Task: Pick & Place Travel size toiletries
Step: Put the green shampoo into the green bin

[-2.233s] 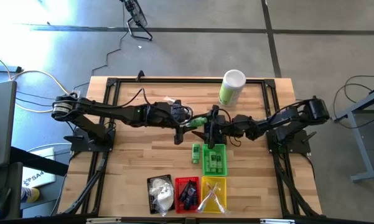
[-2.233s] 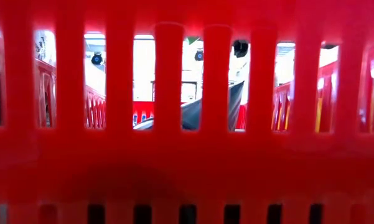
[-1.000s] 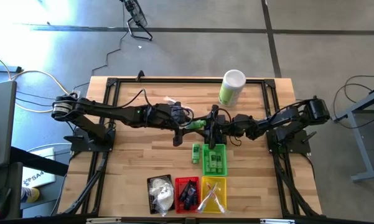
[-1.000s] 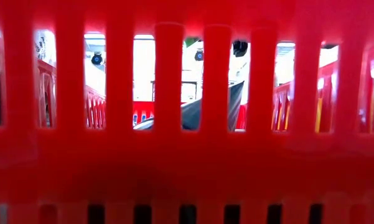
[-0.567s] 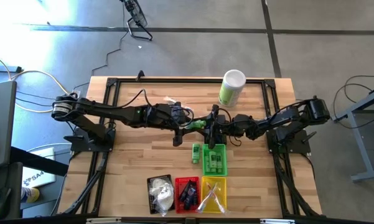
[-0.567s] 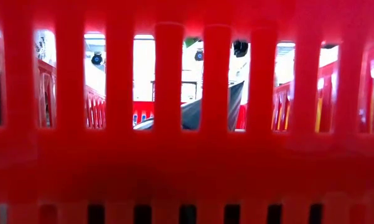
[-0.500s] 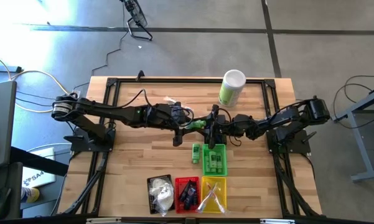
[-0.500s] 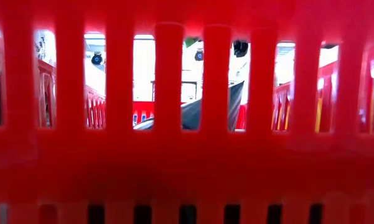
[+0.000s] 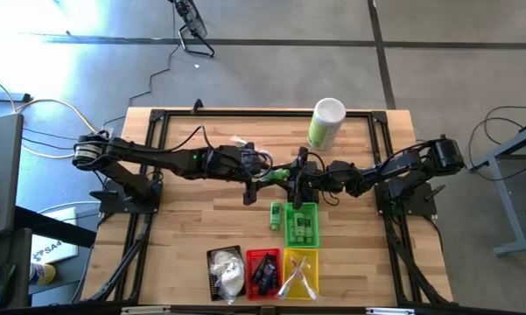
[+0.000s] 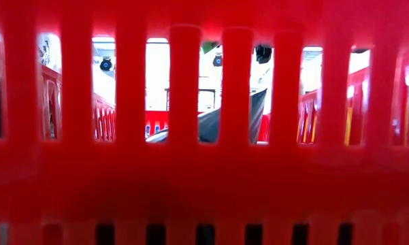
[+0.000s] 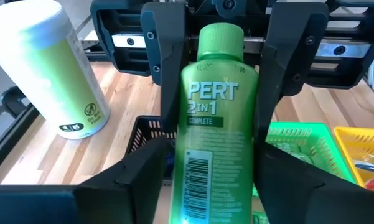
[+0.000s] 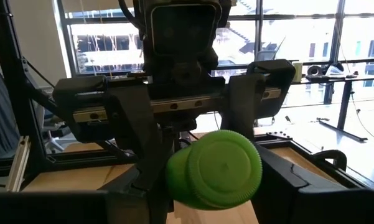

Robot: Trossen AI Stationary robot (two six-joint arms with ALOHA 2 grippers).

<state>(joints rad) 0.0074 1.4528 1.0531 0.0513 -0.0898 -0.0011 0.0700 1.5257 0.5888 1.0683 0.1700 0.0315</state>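
Observation:
A small green bottle marked PERT hangs over the table's middle between my two grippers. Its cap points toward the right arm. My right gripper is shut on the cap end. My left gripper is open, its fingers standing close on either side of the bottle's bottom end, with a thin gap showing on one side. A green basket with more green bottles stands below, and another green bottle lies on the table beside it. My right gripper pinches the bottle's shoulder, just below the cap, between its two fingers. The fingers come about level from the table's right and lie along the bottle. The bottle is lifted clear of the table, lying roughly level.
A tall green-and-white canister stands at the far edge. Black, red and yellow baskets with small items line the near edge. The red basket's slotted wall fills the low view.

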